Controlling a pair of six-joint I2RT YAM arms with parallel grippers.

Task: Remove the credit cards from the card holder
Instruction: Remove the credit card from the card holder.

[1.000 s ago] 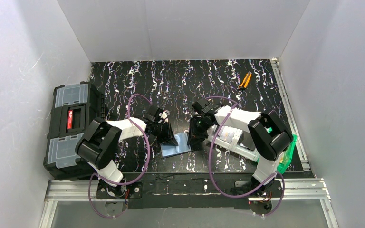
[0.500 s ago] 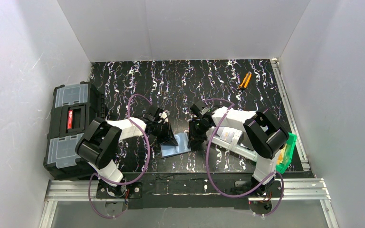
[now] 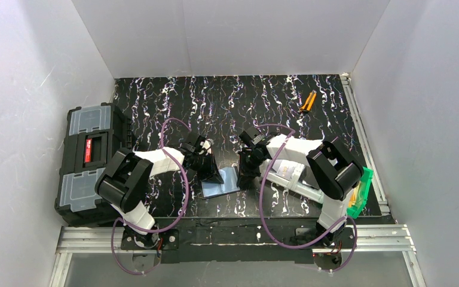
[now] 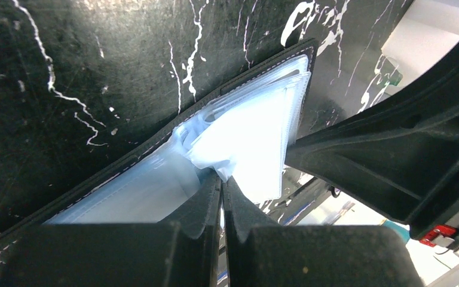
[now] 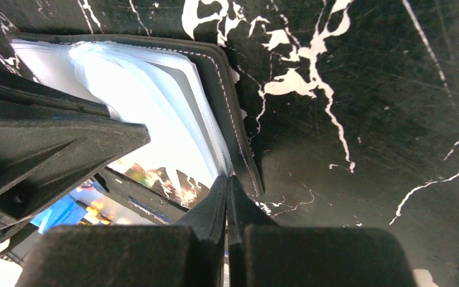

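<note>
The card holder [image 3: 222, 181] lies open on the black marbled table between my two grippers, its blue-grey pockets facing up. My left gripper [image 3: 210, 173] is shut, pinching a crumpled pale pocket sleeve of the card holder [image 4: 245, 137] at its fingertips [image 4: 222, 179]. My right gripper [image 3: 245, 173] is shut on the edge of the pockets next to the black stitched cover of the card holder [image 5: 227, 101], with its own tips at the holder's corner [image 5: 228, 180]. No credit card shows clearly; any are hidden inside the glossy sleeves.
A big black toolbox [image 3: 88, 161] stands at the left table edge. A small orange-handled tool [image 3: 308, 101] lies at the far right. A green bin [image 3: 362, 190] and a grey bin with packets [image 3: 291, 173] sit under the right arm.
The right arm's elbow has shifted a little to the left and its gripper has settled closer onto the holder's right edge. The left arm and the holder have stayed in place.
</note>
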